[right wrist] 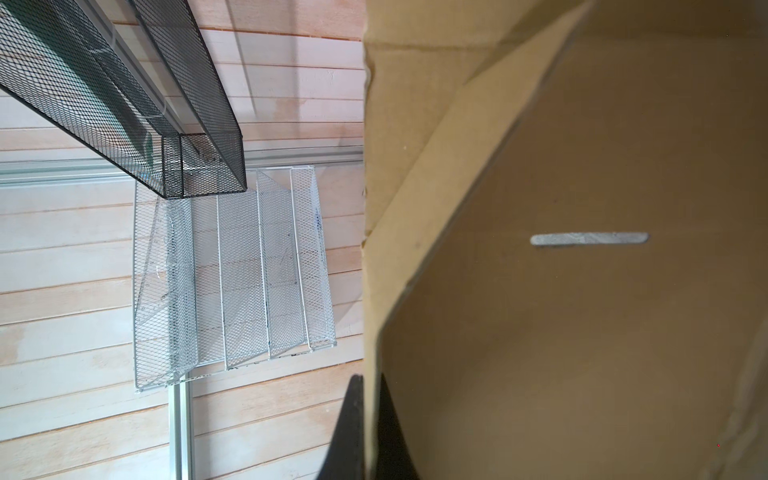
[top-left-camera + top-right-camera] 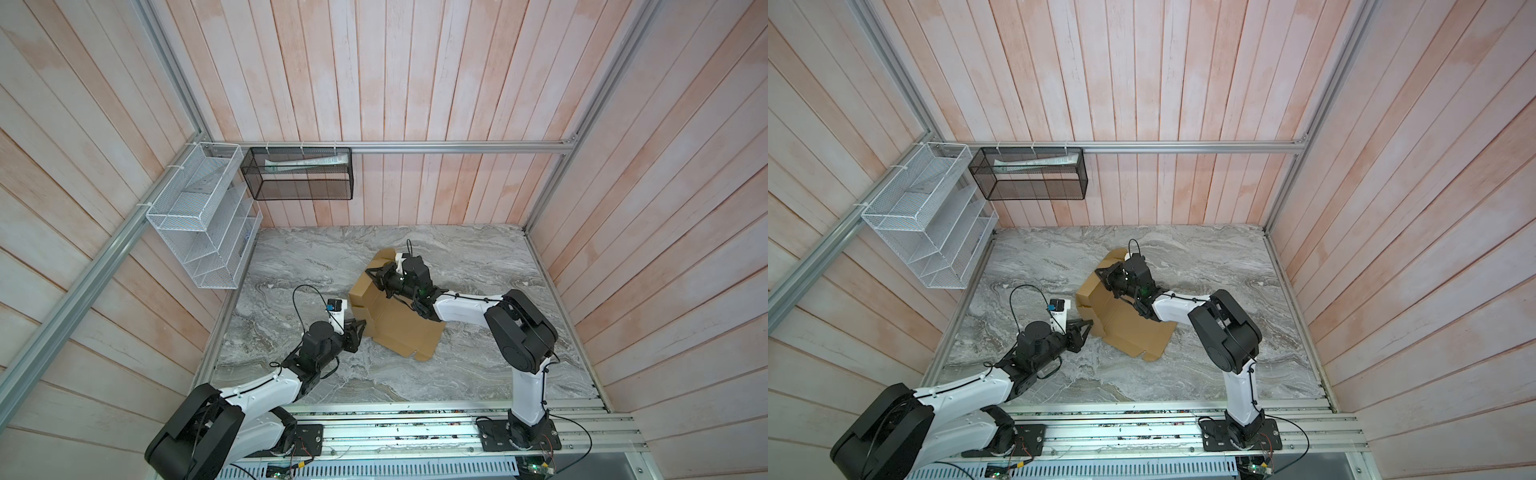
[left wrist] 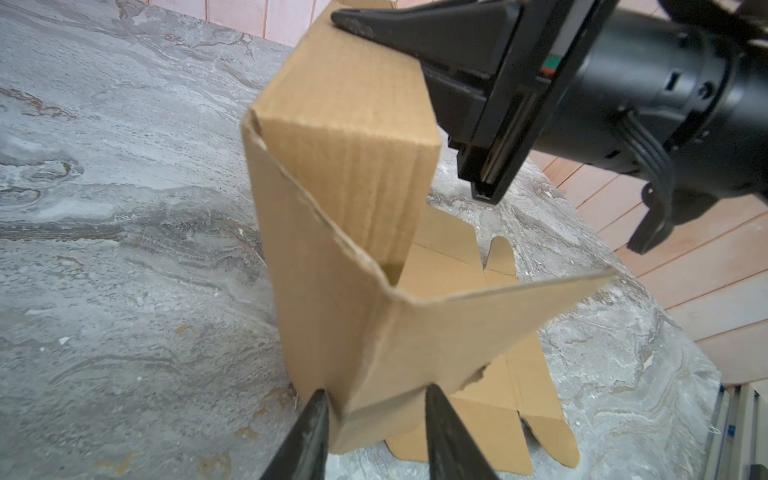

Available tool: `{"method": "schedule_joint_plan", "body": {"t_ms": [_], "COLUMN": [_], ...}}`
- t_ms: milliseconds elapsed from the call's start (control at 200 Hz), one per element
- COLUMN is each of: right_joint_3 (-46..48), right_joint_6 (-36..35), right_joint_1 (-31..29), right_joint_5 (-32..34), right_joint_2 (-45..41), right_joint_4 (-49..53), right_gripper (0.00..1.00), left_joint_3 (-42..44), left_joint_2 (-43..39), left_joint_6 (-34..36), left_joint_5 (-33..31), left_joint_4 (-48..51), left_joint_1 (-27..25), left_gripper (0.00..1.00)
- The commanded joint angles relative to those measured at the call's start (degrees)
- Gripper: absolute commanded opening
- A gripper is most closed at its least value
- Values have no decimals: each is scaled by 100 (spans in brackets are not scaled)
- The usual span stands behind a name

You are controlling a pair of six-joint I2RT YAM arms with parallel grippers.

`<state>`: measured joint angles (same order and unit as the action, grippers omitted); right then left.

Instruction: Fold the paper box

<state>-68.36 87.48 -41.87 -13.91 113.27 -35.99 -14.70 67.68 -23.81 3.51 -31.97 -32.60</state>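
Observation:
The paper box (image 2: 399,328) (image 2: 1129,328) is brown cardboard, partly folded, lying mid-table with its left side wall (image 3: 345,187) standing upright. My right gripper (image 2: 369,273) (image 2: 1099,273) reaches over the box from the right. It is shut on the top edge of that wall, which shows thin between the jaws in the right wrist view (image 1: 372,380); its tip also appears in the left wrist view (image 3: 345,20). My left gripper (image 2: 362,325) (image 2: 1088,324) (image 3: 376,392) sits at the wall's near corner, jaws apart, in front of the bent corner flap (image 3: 478,332).
The grey marble table (image 2: 478,266) is walled by wooden slats on three sides. A white wire rack (image 2: 203,216) and a black mesh basket (image 2: 299,174) hang at the back left. An aluminium rail (image 2: 415,428) carrying both arm bases runs along the front.

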Motion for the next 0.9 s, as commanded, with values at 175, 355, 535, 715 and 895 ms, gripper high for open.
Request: {"method": "schedule_joint_plan", "body": {"t_ms": [175,355,535,715,895], "right_joint_3": [57,116,163,251,257], "right_joint_6": [119,129,129,147,136], "right_joint_1": [-62,-67,-67,-64,-67], "right_joint_5": [29,29,20,11,-6], "right_joint_2": [149,126,99,65,33], "right_joint_4": [-13,-79,-129,-241,-454], "right_gripper": [0,0,0,0,0], "left_joint_3": [-543,-824,-1016,-1090,-1075], "left_joint_2": [704,1098,1290,1270,1065], "left_joint_6": [-63,-89,-119,-243,-399], "left_joint_5": [-441,-627,-1049,-1314,-1775], "left_joint_4": [-358,-375,-166,-9,132], "left_joint_1": [-113,-226,-350,-489,-725], "left_gripper": [41,41,40,42,44]}}
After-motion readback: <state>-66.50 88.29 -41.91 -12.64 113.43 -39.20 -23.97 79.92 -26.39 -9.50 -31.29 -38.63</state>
